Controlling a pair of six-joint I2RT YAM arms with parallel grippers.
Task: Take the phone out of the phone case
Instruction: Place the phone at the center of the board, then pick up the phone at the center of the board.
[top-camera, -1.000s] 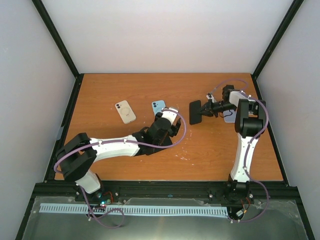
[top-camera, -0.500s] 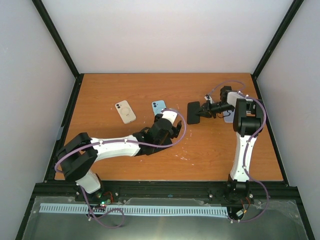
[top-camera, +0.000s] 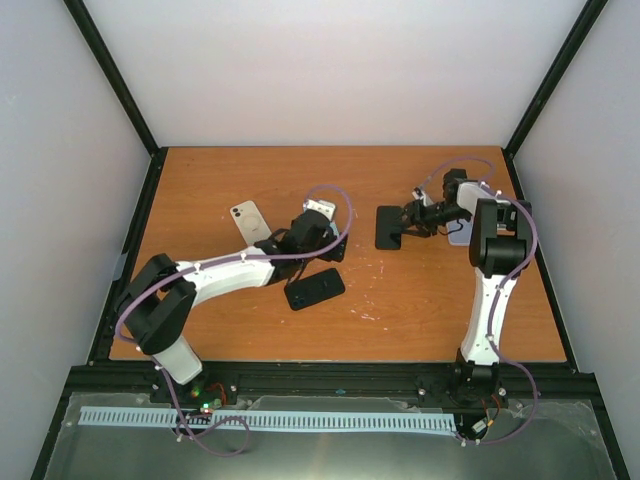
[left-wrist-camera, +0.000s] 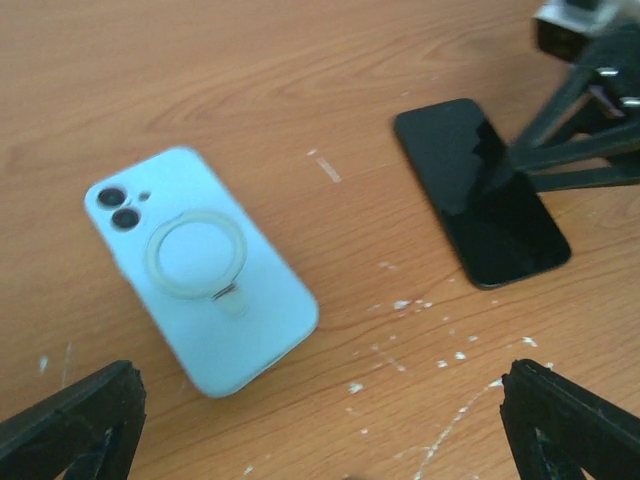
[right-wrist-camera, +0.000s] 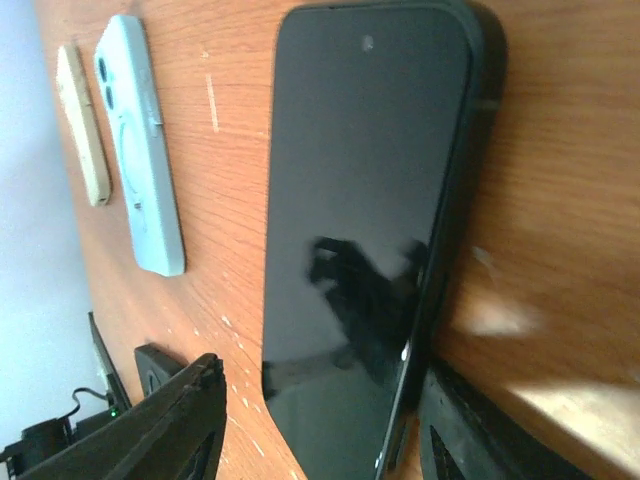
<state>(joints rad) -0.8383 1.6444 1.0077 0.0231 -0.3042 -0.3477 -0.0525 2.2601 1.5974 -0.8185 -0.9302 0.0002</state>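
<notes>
Orange-brown wooden desk (top-camera: 450, 300) carried a black cased phone (right-wrist-camera: 370, 200) lying flat between the right tool's (right-wrist-camera: 320, 400) parted fingers, not clamped; the left tool (left-wrist-camera: 320, 385) gaped wide, empty, above a pale-blue ring-backed phone (left-wrist-camera: 200, 265).

The near right of the counter (top-camera: 430, 310) lies bare, as does the far strip by the back wall (top-camera: 340, 70). The left arm (top-camera: 230, 275) slants across the left middle, a black phone (top-camera: 315, 288) just beside it on the near side. A cream case (top-camera: 243, 216), a blue case (left-wrist-camera: 200, 270) and a cased phone (top-camera: 388, 227) line the far middle, bare wood between the last two.
</notes>
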